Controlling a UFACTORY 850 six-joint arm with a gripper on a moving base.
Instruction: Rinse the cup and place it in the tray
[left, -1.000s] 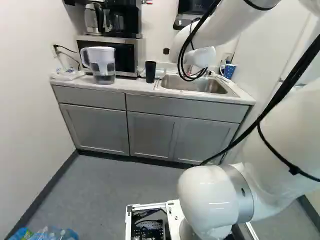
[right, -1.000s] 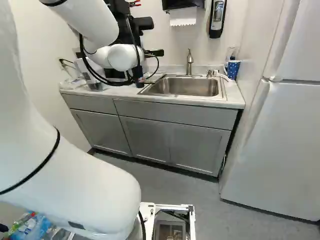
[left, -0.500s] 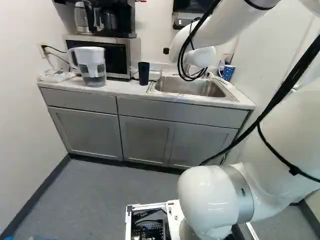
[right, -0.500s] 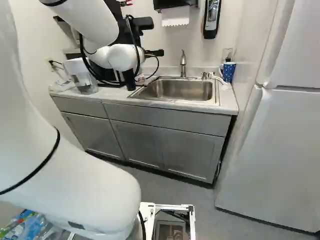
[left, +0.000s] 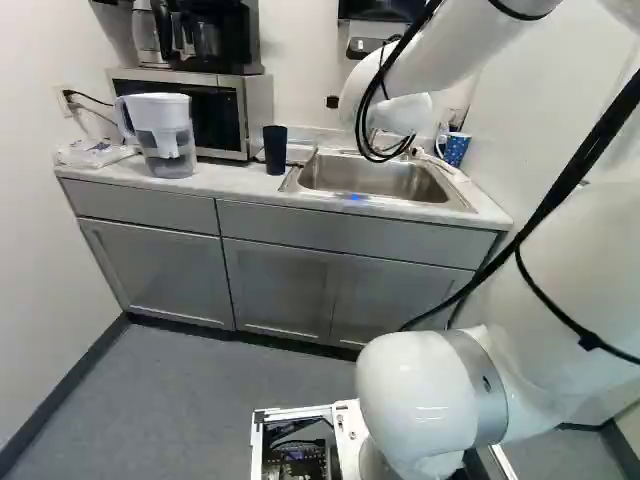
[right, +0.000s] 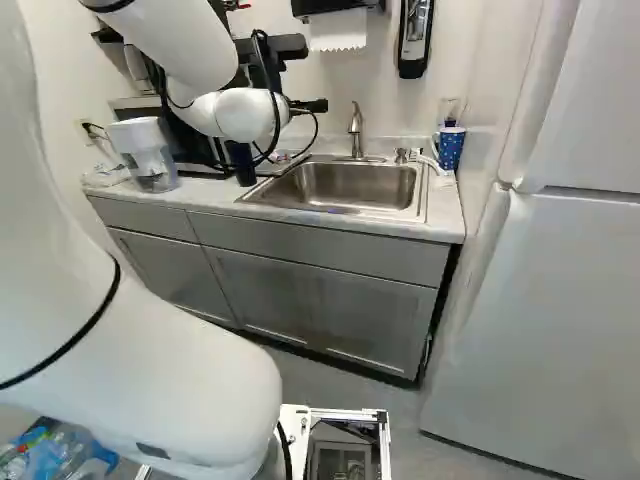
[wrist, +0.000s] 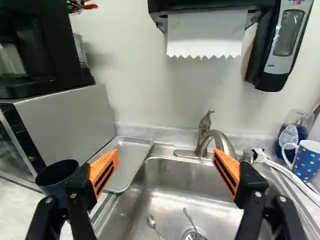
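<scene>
My gripper (right: 308, 105) stands wide apart at the counter, and its fingers (wrist: 104, 172) hold nothing between them. The cup (wrist: 57, 177) I'm after, a dark one, stands upright on the counter (left: 235, 182). It lies outside my gap, just beyond the finger nearer the microwave (wrist: 65, 122), and that finger hides part of its side. I can't tell from here whether the two touch. I can see into the cup's open rim but can't make out whether it's wet.

The metal tray (wrist: 131, 152) lies between the microwave and the sink (wrist: 185, 182), ahead of that same finger and reaching into the gap as I look through it. The cup is near the tray, not in it. The sink's basin spreads below and ahead of my open fingers, with two pieces of cutlery (wrist: 155, 227) lying in it near the drain. The faucet (wrist: 205, 132) rises ahead, between the two fingers in my wrist view. Past the other finger, a dotted mug (wrist: 306, 162) stands beyond the basin.
</scene>
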